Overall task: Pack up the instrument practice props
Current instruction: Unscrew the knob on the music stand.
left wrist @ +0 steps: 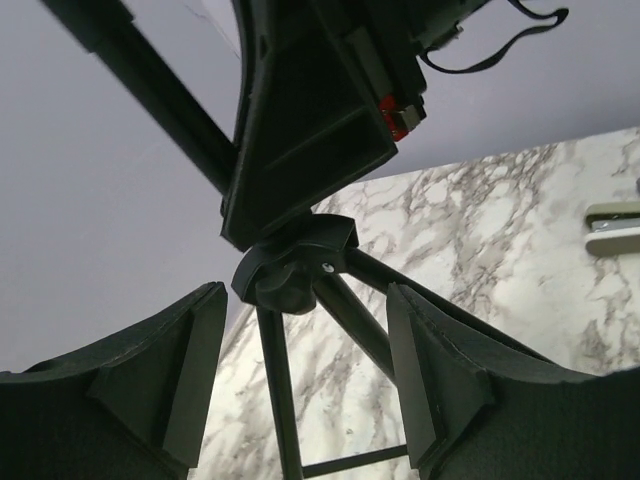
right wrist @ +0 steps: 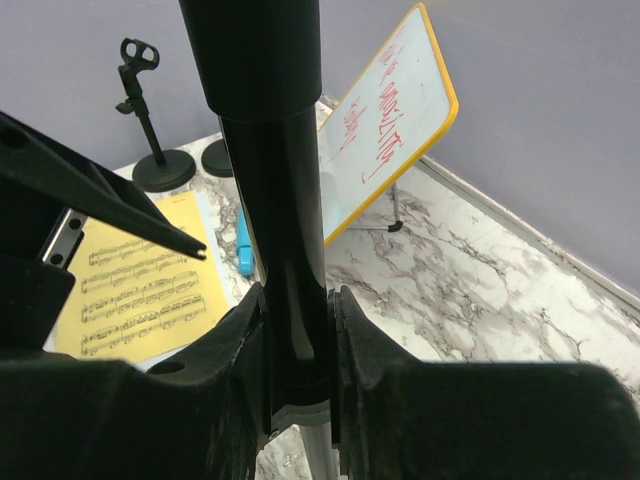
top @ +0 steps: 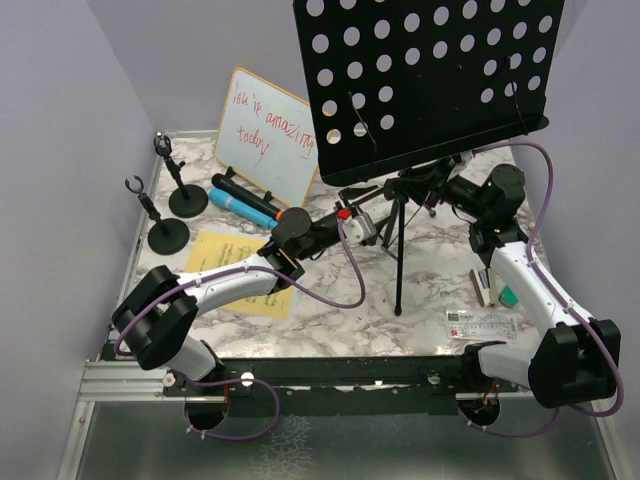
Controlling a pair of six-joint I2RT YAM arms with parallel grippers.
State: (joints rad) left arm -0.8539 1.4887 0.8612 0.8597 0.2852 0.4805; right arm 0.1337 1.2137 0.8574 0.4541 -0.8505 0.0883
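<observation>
**Right gripper (right wrist: pixel 297 350) grips the music stand, left gripper (left wrist: pixel 305 370) stands open**

The right gripper's two black fingers (right wrist: pixel 232 365) are pressed tight on the round black pole (right wrist: pixel 275 200). The pole belongs to the tall black music stand with the desk full of holes (top: pixel 430 80). The left gripper has nothing in it. Its jaws are far apart, one on each side of the black knob (left wrist: pixel 295 275) where the thin stand legs meet. They do not touch the knob.

The stand is upright in the middle of the table, between the two arms. Its big desk is tilted and hides much of the right gripper from above.

The left arm is bent low at the near left. It reaches across, over the yellow sheet music (top: pixel 215 248), to the stand's legs. The right arm goes up the right side and bends in under the desk.

To the left, a black microphone (top: pixel 240 190) and a blue microphone (top: pixel 228 204) lie side by side. Behind them leans a wood-framed whiteboard with red writing (top: pixel 270 135). Two small black mic holders with round bases (top: pixel 187 198) stand near the left wall.

A small stapler (top: pixel 487 287) and a clear ruler (top: pixel 480 322) lie by the right arm.

The white and grey marble table (top: pixel 430 270) stands between plain pale purple walls (top: pixel 60 110).
</observation>
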